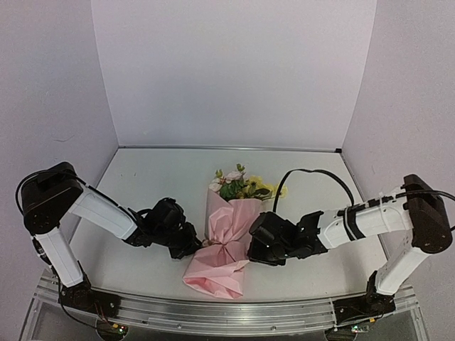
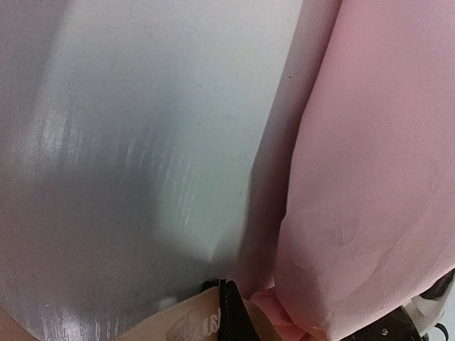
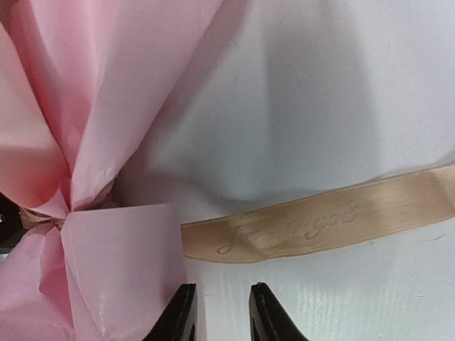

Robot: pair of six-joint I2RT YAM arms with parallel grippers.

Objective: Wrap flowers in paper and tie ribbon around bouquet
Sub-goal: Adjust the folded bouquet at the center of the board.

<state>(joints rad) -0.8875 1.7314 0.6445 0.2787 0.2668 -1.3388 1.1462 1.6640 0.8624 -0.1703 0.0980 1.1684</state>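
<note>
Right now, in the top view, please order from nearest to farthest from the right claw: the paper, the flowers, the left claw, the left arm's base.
1. The paper, just left of the right claw.
2. The flowers, farther back, and the left claw, across the paper: too close to call.
3. The left arm's base, at the near left corner.

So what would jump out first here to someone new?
The pink-wrapped bouquet lies in the middle of the table, its paper pinched at the waist and its flowers poking out the far end. The left gripper and right gripper flank that waist. A tan ribbon lies flat just beyond the open right gripper.
</note>
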